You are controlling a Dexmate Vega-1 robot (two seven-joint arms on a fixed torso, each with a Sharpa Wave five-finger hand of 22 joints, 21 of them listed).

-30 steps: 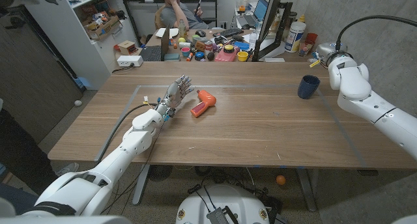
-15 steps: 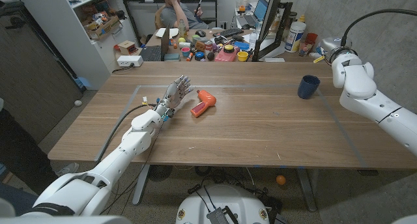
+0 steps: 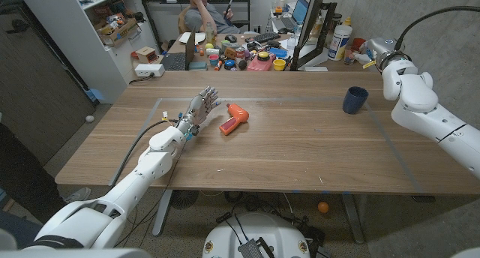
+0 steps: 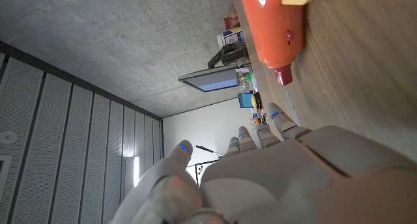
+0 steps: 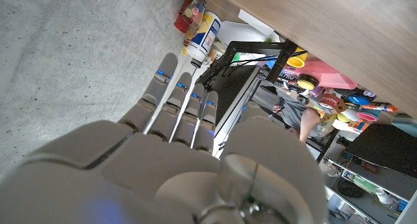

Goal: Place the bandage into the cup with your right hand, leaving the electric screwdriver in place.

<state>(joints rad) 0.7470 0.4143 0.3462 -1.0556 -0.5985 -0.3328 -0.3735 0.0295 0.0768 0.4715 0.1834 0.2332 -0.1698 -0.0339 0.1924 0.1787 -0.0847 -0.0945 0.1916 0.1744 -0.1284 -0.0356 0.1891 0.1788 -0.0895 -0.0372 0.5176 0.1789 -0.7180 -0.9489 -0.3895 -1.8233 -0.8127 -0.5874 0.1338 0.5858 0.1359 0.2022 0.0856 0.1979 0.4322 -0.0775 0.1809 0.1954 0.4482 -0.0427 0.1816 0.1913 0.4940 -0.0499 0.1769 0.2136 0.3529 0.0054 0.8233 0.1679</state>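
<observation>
A: Right hand [image 5: 189, 139] first. State?

B: Half open, still opening. In the right wrist view its fingers [image 5: 166, 81] reach out straight, slightly apart, with nothing in them. Your right arm [image 3: 420, 100] comes in over the table's [image 3: 300, 160] right edge, and the wrist sits up past the far right corner.

A: From there, where's the cup?

B: The cup [image 3: 355, 100] is dark blue and upright, near the far right corner. It sits just inward of your right wrist, toward the table's middle. Your right hand is by far the nearer one.

A: And the bandage?

B: Cannot tell. The cup's inside reads dark in the head view, so it could already be in there. That's a guess, not something seen. If so, you have only to draw the arm clear.

A: Left side?

B: The left hand [image 3: 201, 108] is over the table's left half, fingers apart and pointing away from you, holding nothing. The electric screwdriver [image 3: 234, 118] lies on its side just beside those fingers, not touching as far as I can see. It's orange, and its long axis runs diagonally, one end toward you and your left, the other away and to the right. It's well apart from the cup, so nothing your right hand does at the cup should come near it. Keep your left hand off it.
</observation>
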